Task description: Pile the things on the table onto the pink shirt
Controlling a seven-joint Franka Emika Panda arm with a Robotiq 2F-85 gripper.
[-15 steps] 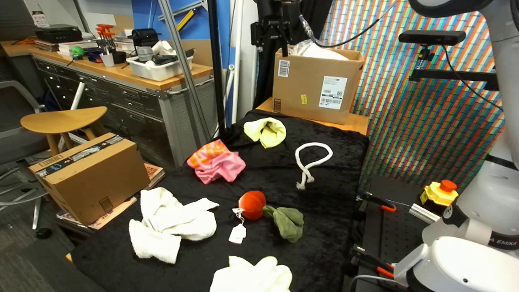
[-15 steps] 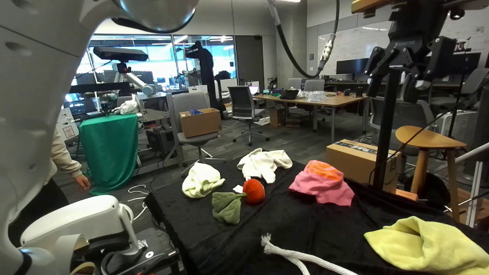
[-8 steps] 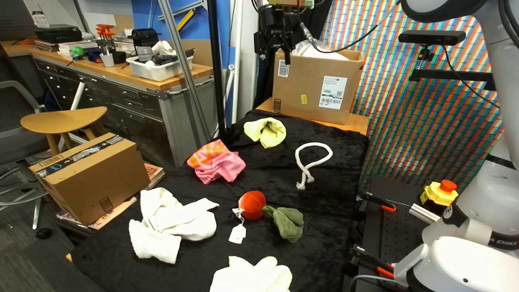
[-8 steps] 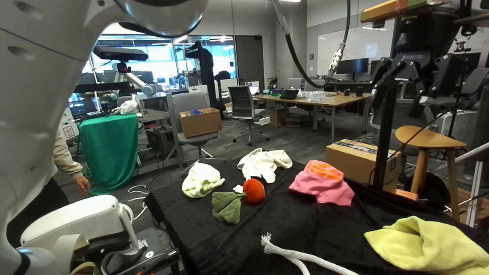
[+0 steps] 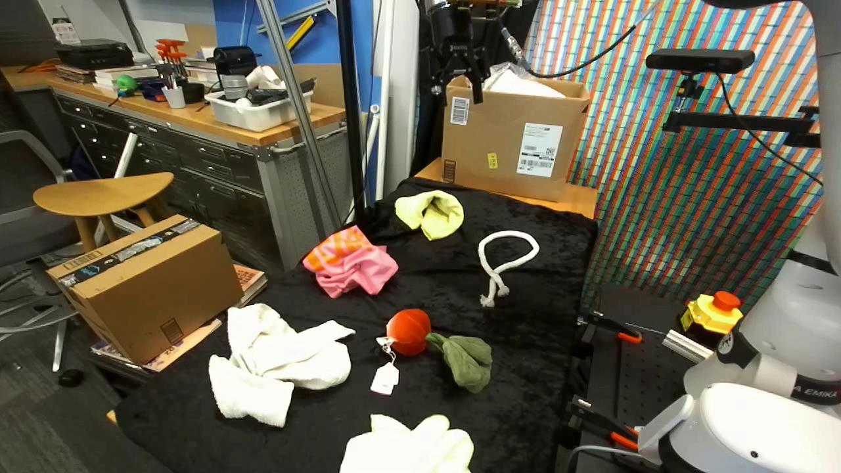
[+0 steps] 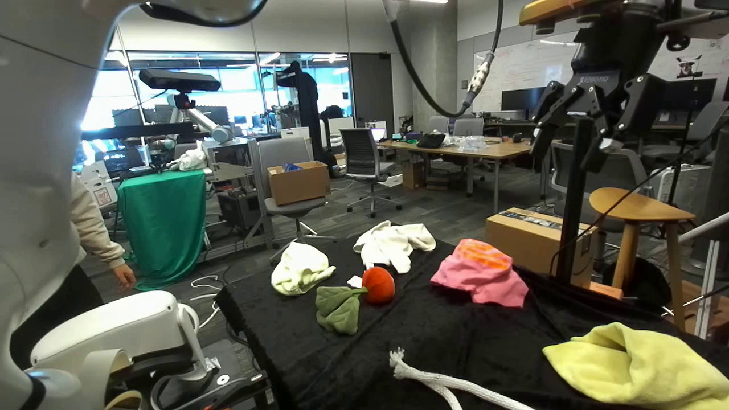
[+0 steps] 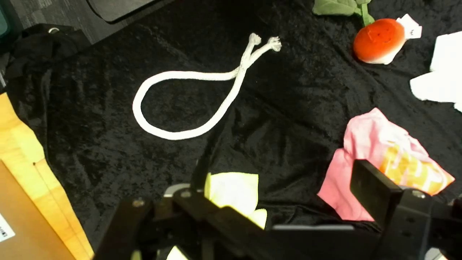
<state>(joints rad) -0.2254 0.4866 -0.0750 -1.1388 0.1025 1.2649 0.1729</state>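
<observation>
The pink shirt with an orange patch (image 5: pixel 360 270) lies crumpled on the black-covered table; it also shows in the wrist view (image 7: pixel 368 130). A yellow cloth (image 6: pixel 638 364) lies behind it, and a looped white rope (image 7: pixel 180 135) lies nearby. A red-orange plush with a green leaf (image 5: pixel 409 332), a white cloth (image 5: pixel 289 358) and a pale yellow cloth (image 6: pixel 299 270) lie apart from the shirt. My gripper (image 6: pixel 566 156) is open and empty, high above the table. In the wrist view one finger (image 7: pixel 373 191) covers part of the shirt, and the gripper covers part of the yellow cloth.
A large cardboard box (image 5: pixel 512 141) stands at the table's far end. A black post (image 6: pixel 572 199) stands by the table edge, with a smaller box (image 5: pixel 148 289) and a wooden stool (image 6: pixel 641 205) beyond. A person's arm (image 6: pixel 99 228) shows behind the robot.
My gripper has shifted right and slightly down in an exterior view, staying open. The cloths, rope and plush have not moved.
</observation>
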